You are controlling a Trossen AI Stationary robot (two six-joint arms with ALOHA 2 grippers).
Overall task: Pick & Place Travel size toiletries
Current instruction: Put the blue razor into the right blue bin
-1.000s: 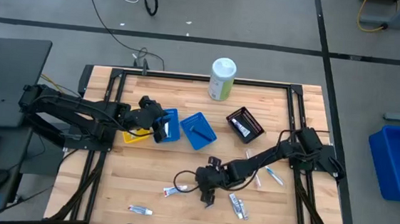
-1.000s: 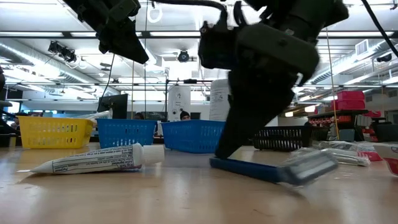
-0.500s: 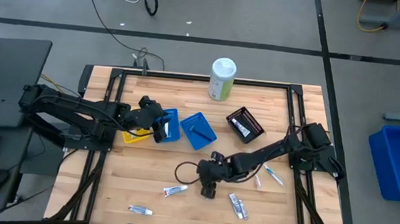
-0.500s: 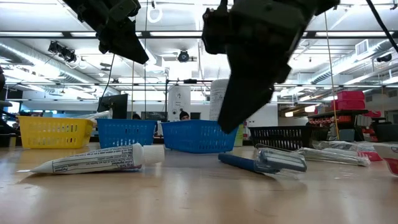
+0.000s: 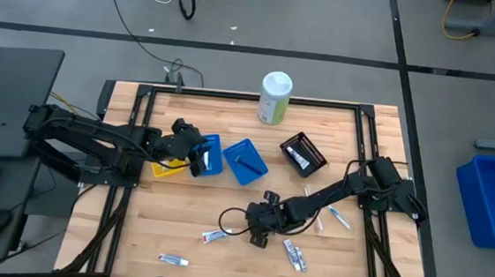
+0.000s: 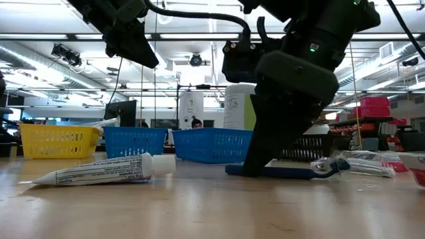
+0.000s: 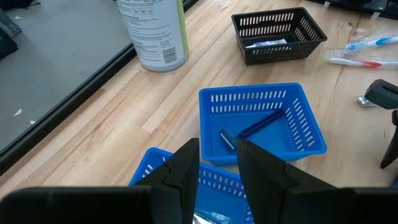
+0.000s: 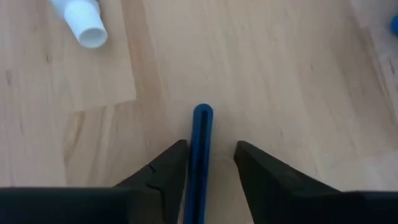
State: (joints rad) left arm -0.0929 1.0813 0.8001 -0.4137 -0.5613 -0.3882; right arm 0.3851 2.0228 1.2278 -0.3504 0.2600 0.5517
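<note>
From above we find the right gripper [image 5: 258, 238] low over the table's front, a toothpaste tube [image 5: 216, 235] just beside it. Level view: blue razor [image 6: 279, 172] flat on the wood beneath it. Right wrist: fingers [image 8: 163, 178] apart, straddling the razor handle. Left gripper [image 7: 217, 163] hovers parted over blue trays [image 7: 261, 118].

The right gripper [image 5: 258, 237] pointed down at the counter's [image 5: 180, 213] front middle, fingers [image 8: 163, 177] parted. The left gripper [image 5: 201, 161] hung raised over the counter's left rear, fingers [image 7: 186, 168] slightly apart, arm extended.
</note>
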